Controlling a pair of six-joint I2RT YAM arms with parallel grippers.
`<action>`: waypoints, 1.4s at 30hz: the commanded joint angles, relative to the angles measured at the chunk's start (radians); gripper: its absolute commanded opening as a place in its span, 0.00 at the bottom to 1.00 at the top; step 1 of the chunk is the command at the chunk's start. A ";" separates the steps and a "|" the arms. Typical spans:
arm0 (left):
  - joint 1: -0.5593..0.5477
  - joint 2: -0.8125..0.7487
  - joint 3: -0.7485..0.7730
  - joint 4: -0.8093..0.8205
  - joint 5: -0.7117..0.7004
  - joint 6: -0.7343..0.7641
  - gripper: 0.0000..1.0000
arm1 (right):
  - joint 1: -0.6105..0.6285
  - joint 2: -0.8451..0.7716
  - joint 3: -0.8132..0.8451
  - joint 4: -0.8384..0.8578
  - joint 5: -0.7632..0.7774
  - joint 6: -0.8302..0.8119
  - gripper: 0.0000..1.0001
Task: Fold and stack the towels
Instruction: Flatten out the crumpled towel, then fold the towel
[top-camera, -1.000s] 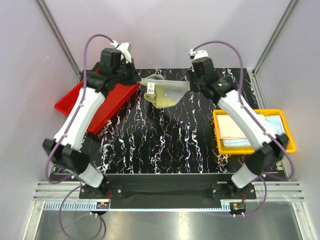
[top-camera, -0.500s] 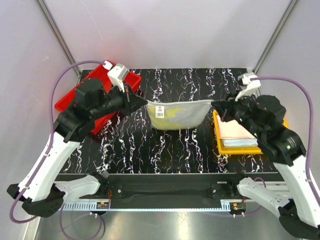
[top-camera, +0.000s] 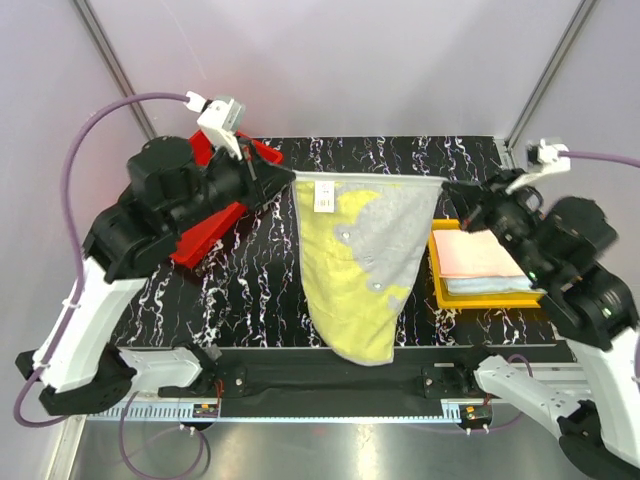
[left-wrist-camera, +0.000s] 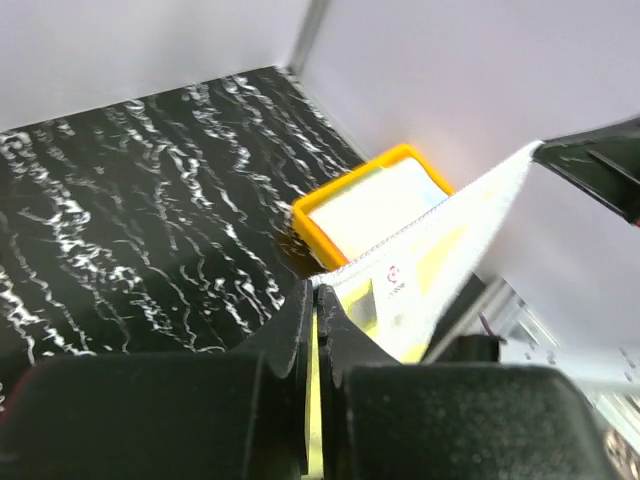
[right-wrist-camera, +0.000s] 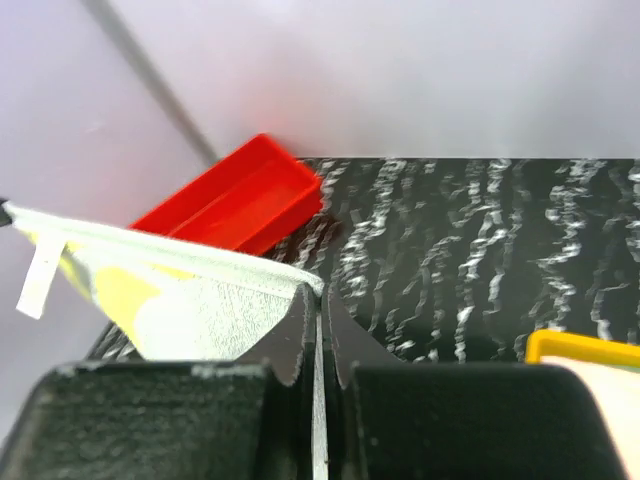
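Hanging from its top edge, the yellow-green and grey towel (top-camera: 355, 270) is off the black marbled table (top-camera: 260, 290), its rounded lower end over the table's near edge and its upper hem pulled taut from left to right. A white tag (top-camera: 324, 196) dangles just below that hem, near its left corner. The left gripper (top-camera: 287, 178) has its fingers pressed together on the left top corner, and the right gripper (top-camera: 452, 186) pinches the right top corner the same way, both arms lifted high. To the right on the table, the yellow tray (top-camera: 487, 299) holds a folded pink towel (top-camera: 475, 255) lying on a pale blue towel (top-camera: 490, 285). Farther back on the left, partly behind the left arm, sits the red tray (top-camera: 205, 225).
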 joint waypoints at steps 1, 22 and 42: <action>0.136 0.124 0.004 -0.032 -0.093 -0.037 0.00 | -0.002 0.136 -0.028 0.103 0.257 -0.091 0.00; 0.499 0.942 0.154 0.410 0.433 0.093 0.00 | -0.276 1.023 0.055 0.632 -0.111 -0.321 0.00; 0.465 0.665 -0.240 0.371 0.354 0.243 0.00 | -0.275 0.788 -0.243 0.452 -0.180 -0.357 0.00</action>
